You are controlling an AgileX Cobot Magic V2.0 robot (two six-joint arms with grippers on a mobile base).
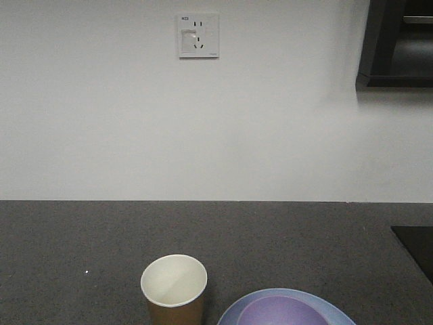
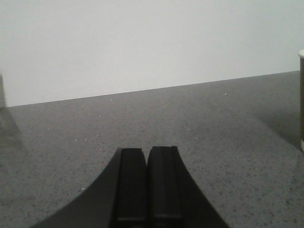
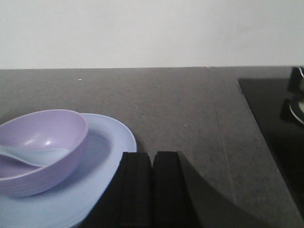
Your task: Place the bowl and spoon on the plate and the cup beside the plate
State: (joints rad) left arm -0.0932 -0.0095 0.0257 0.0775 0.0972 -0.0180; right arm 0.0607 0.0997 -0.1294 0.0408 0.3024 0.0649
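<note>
The lavender bowl (image 3: 40, 149) sits on the light-blue plate (image 3: 107, 156), and the pale spoon (image 3: 33, 156) lies inside the bowl. In the front view the bowl (image 1: 284, 313) and plate (image 1: 331, 308) show at the bottom edge, with the brown paper cup (image 1: 174, 288) upright just left of the plate. The cup's edge (image 2: 301, 99) shows at the far right of the left wrist view. My right gripper (image 3: 152, 154) is shut and empty, just right of the plate's rim. My left gripper (image 2: 146, 149) is shut and empty over bare counter, left of the cup.
A dark speckled countertop (image 1: 81, 230) runs back to a white wall with a socket (image 1: 198, 35). A black cooktop (image 3: 275, 114) lies at the right, with a metal object (image 3: 298, 97) on it. A dark cabinet (image 1: 396, 44) hangs at the upper right.
</note>
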